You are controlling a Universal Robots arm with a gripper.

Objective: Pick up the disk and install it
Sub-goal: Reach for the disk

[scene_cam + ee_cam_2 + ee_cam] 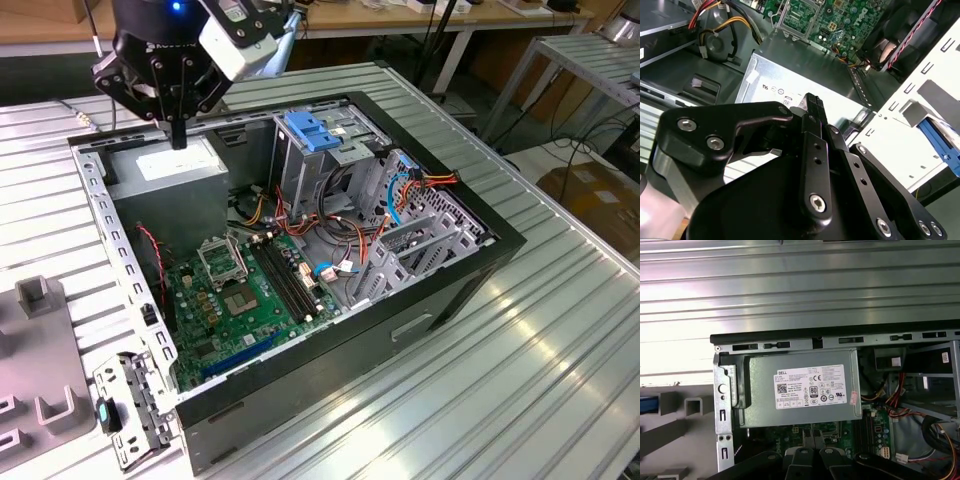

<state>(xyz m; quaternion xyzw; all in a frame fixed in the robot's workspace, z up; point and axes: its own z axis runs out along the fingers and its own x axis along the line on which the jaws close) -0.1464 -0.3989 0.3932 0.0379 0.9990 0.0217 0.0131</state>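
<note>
Of the disk I see a blue carrier edge (pixel 938 142) lying in a grey holder (pixel 38 298) just outside the open computer case (pixel 420 300), beyond its perforated back wall. In the first wrist view the same blue edge of the disk (pixel 647 405) sits beside the holder's posts. My gripper (pixel 178 135) hangs above the corner of the case at the exterior view's left, over the grey power-supply box (pixel 175 168). Its black fingers (pixel 812 107) are shut together with nothing between them, well apart from the disk.
Inside the case stand a tall metal drive cage with a blue latch (pixel 315 130), the green motherboard (pixel 240 290) and loose red, orange and blue cables (pixel 400 190). A small metal bracket (pixel 125 410) lies on the ribbed metal table (pixel 540 360) by the case's near corner.
</note>
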